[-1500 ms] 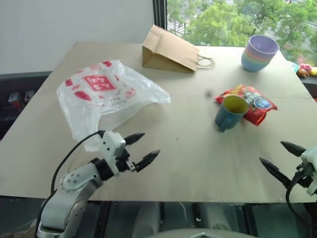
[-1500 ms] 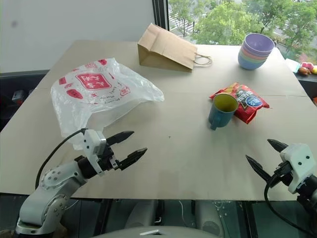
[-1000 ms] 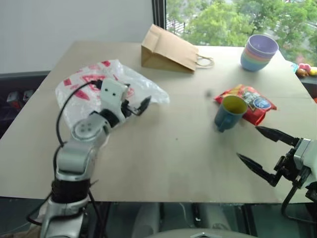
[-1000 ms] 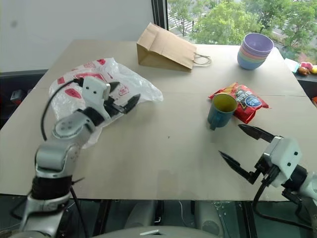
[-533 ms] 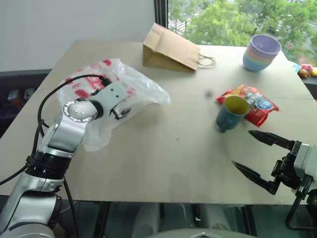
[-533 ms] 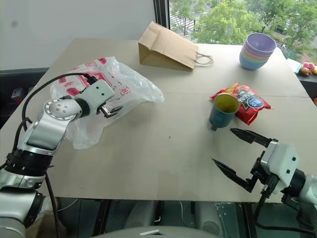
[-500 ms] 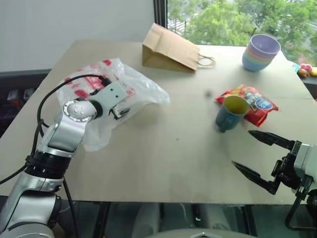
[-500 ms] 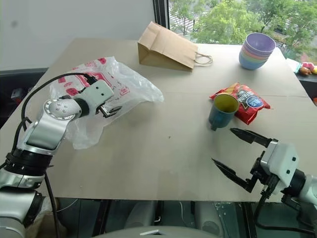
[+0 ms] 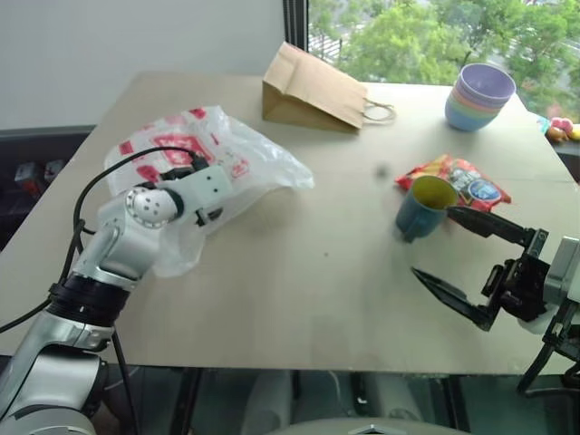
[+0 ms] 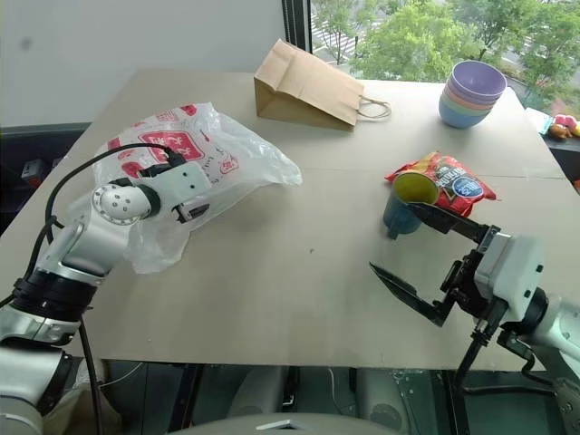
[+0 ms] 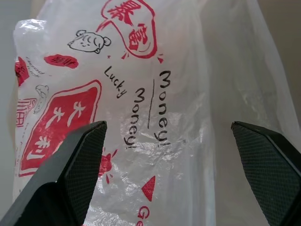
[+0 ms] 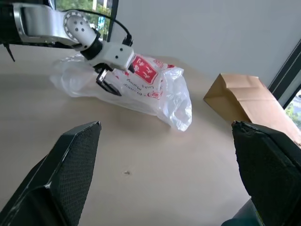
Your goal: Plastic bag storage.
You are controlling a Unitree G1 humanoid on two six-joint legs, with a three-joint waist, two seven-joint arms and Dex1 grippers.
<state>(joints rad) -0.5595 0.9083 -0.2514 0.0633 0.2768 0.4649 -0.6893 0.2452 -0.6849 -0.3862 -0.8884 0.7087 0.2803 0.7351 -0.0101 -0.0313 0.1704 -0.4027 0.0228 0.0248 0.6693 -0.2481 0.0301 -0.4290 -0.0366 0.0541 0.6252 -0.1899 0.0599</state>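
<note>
Plastic bag (image 10: 204,159) lies crumpled on left part of table (image 10: 299,272), well apart from paper bag (image 10: 304,89). Left gripper (image 10: 193,212) poised at bag's near side, fingers (image 11: 70,179) spread wide, film between them but not pinched. Right gripper (image 10: 424,265) hangs over table near mug (image 10: 406,201), fingers released, empty. Bag likely very light, limp, slippery (crinkly film, no stiffness); best hold probably a bunched fold near printed panel, not a flat sheet.

The tan desk (image 9: 308,299) carries the plastic bag (image 9: 245,168) right at the left pincer (image 10: 192,210), a brown paper bag (image 9: 313,91) beyond it, a cup (image 9: 419,207) and snack packet (image 9: 471,186) beside the right pincer (image 9: 462,258), stacked bowls (image 9: 478,95) farther off.
</note>
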